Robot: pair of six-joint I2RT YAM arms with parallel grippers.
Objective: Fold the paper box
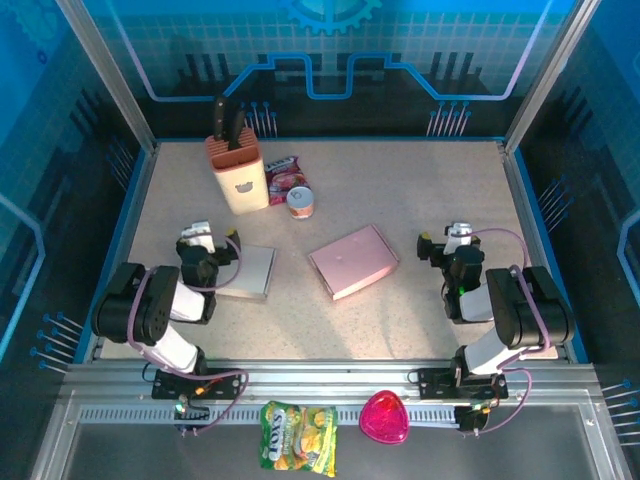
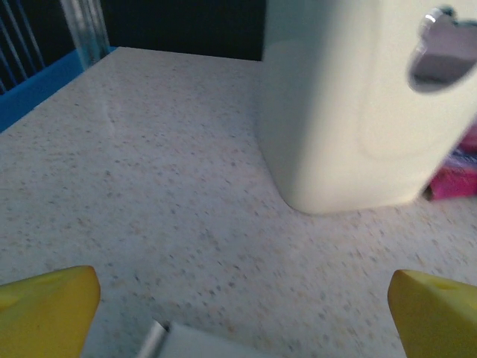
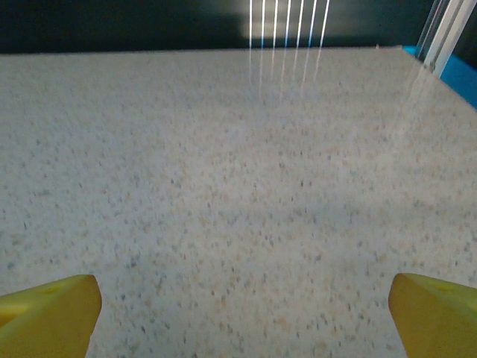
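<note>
Paper box (image 1: 354, 261), pink and shallow, lay on the bench (image 1: 420, 190) roughly midway between the two grippers and touched neither. Nearest of all, on the metal rail in front of the arm bases, sat a yellow-green snack bag (image 1: 298, 435) and a pink heart-shaped item (image 1: 384, 417). Farther in, the left gripper (image 1: 198, 234) (image 2: 238, 317) stood with its jaws spread wide and empty at the far left corner of a white shallow box (image 1: 246, 271) (image 2: 195, 344), which lay to the left of the pink one and apart from it. The right gripper (image 1: 457, 233) (image 3: 238, 317), equally wide and empty, sat to the right of the box, well apart from it, with bare speckled bench ahead of its yellow fingertips (image 3: 46, 312). Beyond the box stood a small can (image 1: 300, 203), a pink packet (image 1: 282, 178) (image 2: 455, 183) and, farthest back, a cream knife block (image 1: 238, 172) (image 2: 350, 112).
</note>
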